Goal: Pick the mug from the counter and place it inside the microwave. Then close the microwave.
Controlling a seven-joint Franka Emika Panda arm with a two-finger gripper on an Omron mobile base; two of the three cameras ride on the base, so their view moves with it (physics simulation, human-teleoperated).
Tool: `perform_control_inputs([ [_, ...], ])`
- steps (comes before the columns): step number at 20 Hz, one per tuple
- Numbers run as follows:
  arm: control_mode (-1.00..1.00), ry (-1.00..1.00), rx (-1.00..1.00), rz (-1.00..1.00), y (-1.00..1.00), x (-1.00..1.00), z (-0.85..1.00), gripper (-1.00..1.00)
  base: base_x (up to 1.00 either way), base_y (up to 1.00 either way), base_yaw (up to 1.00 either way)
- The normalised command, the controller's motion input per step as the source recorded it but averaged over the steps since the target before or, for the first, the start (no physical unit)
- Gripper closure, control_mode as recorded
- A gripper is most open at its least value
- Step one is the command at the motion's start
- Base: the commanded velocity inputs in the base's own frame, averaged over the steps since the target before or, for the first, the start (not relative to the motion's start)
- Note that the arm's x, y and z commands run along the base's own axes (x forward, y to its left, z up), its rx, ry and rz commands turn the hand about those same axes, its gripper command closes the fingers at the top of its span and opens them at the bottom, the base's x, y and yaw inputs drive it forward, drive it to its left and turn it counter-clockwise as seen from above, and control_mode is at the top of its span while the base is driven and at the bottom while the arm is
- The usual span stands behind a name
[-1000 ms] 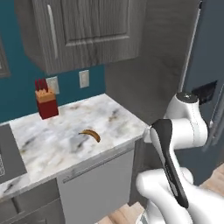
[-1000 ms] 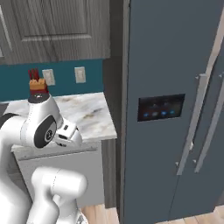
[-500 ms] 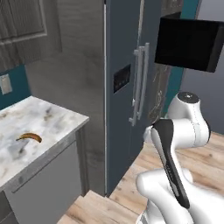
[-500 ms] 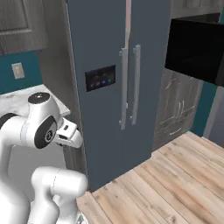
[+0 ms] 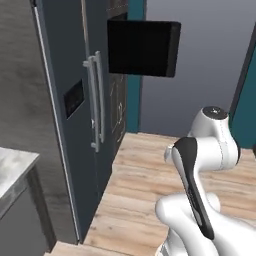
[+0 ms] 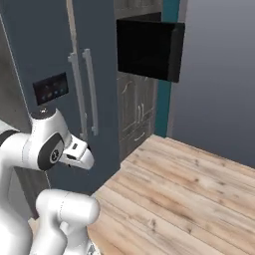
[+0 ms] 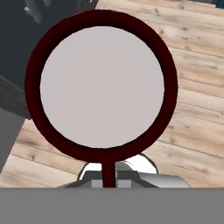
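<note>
Between the gripper's (image 7: 105,175) clamped fingertips, one mug (image 7: 101,85); beyond, one microwave (image 5: 144,47).

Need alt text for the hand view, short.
Looking straight down into a dark red mug with a pale interior, its round rim taking up most of the frame and its handle pointing toward the gripper at the bottom. Behind it lies a light wood plank floor.

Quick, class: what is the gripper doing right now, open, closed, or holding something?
Gripper: jaws closed on the mug, seen from above in the hand view.
</note>
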Motion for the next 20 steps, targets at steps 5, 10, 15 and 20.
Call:
perform_control_inputs([
  [5, 1.00, 0.00, 0.00, 0.00, 0.00, 0.00, 0.00, 1.00, 0.35, -0.85, -0.57],
  [10, 1.00, 0.00, 0.00, 0.00, 0.00, 0.00, 0.00, 1.00, 0.60, -0.85, -0.50],
  [15, 1.00, 0.00, 0.00, 0.00, 0.00, 0.00, 0.00, 1.00, 0.89, -0.78, -0.38],
  [20, 1.00, 0.00, 0.00, 0.00, 0.00, 0.00, 0.00, 1.00, 1.00, -0.49, -0.09],
])
